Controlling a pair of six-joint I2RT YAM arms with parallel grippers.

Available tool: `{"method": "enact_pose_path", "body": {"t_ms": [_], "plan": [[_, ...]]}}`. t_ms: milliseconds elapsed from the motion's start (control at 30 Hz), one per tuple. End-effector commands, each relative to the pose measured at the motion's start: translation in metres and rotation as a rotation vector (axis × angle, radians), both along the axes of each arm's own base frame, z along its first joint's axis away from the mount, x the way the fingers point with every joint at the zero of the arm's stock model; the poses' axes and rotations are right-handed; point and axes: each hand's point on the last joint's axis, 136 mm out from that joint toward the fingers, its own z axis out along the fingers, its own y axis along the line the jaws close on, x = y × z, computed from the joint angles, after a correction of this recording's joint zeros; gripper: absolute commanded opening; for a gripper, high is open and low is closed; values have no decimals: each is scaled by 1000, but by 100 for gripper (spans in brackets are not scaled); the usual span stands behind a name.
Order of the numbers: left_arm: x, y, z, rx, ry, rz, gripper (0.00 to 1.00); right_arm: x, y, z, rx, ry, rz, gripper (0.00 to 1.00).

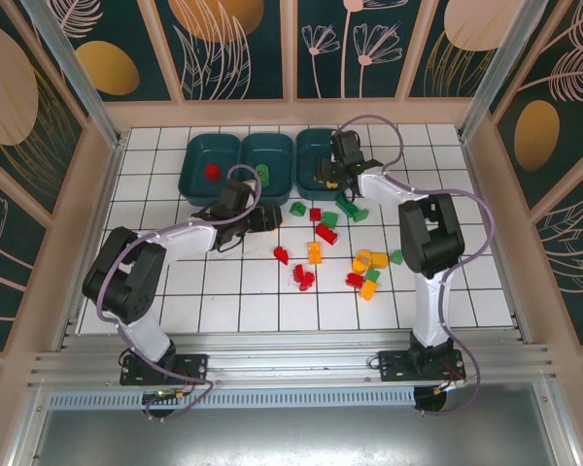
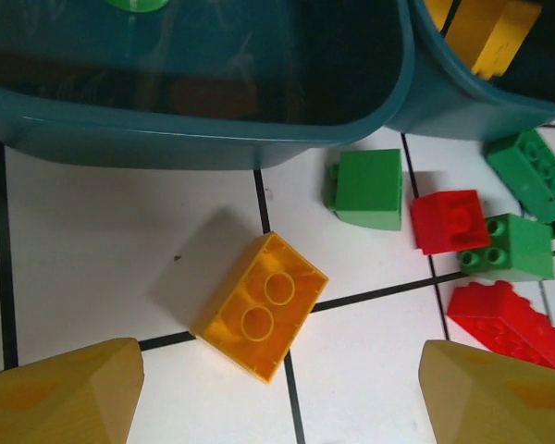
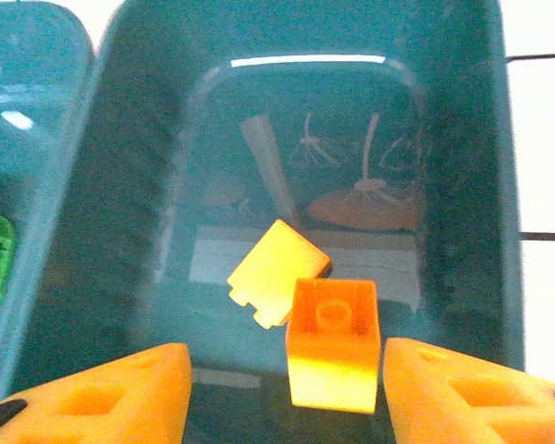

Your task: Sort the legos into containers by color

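Note:
Three dark teal containers stand in a row at the back: the left one (image 1: 196, 165) holds a red lego (image 1: 212, 172), the middle one (image 1: 277, 155) a green lego (image 1: 263, 174). My right gripper (image 3: 287, 398) hangs open over the right container (image 3: 129, 213). An orange lego (image 3: 333, 342) sits between its fingers with a gap only on its left, beside a yellow lego (image 3: 277, 270) on the floor of that container. My left gripper (image 2: 277, 407) is open low over the tiles, in front of the middle container. An upside-down orange lego (image 2: 262, 305) lies just ahead of its fingertips.
Loose red, green and yellow legos are scattered on the white tiles right of the left gripper (image 1: 316, 233) (image 1: 369, 267). Near the orange lego lie a green one (image 2: 368, 188) and a red one (image 2: 449, 220). Tall walls enclose the table at the back and sides.

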Motion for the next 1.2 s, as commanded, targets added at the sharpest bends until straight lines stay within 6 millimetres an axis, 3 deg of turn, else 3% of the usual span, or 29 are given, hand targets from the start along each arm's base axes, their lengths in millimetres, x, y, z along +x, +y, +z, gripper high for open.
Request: {"method": "enact_pose_path", "body": {"t_ms": [0,100,233,267,333,433,533,667,767,900,1167], "plan": [[-8,2,-15,84,26,-43,79,-18,-12,67,41,-131,-16,59],[-14,-9,-12,94,9,-70,79,-50,-31,63,43,-127,-51,60],[-30,-32,-2,89,-18,-130,79,-91,-63,32,5,-68,-105,60],[-36,-37,-2,67,-12,-144,79,-97,-69,23,1,-49,-111,61],[-48,-44,16,-25,-40,-159,80,-109,-83,5,-4,-2,-113,65],[-59,-40,35,-85,-76,-153,82,-119,-93,-20,-14,58,-82,72],[-68,-29,52,-110,-126,-136,89,-121,-97,-44,-42,116,-39,75],[-75,-17,58,-108,-151,-103,94,-114,-97,-62,-77,160,-20,75],[-78,-15,56,-108,-135,-103,94,-112,-89,-70,-51,185,15,75],[-80,-14,59,-111,-139,-96,94,-101,-94,-76,-51,184,-4,74],[-79,-18,64,-129,-139,-108,94,-80,-93,-87,-60,206,15,61]]}}
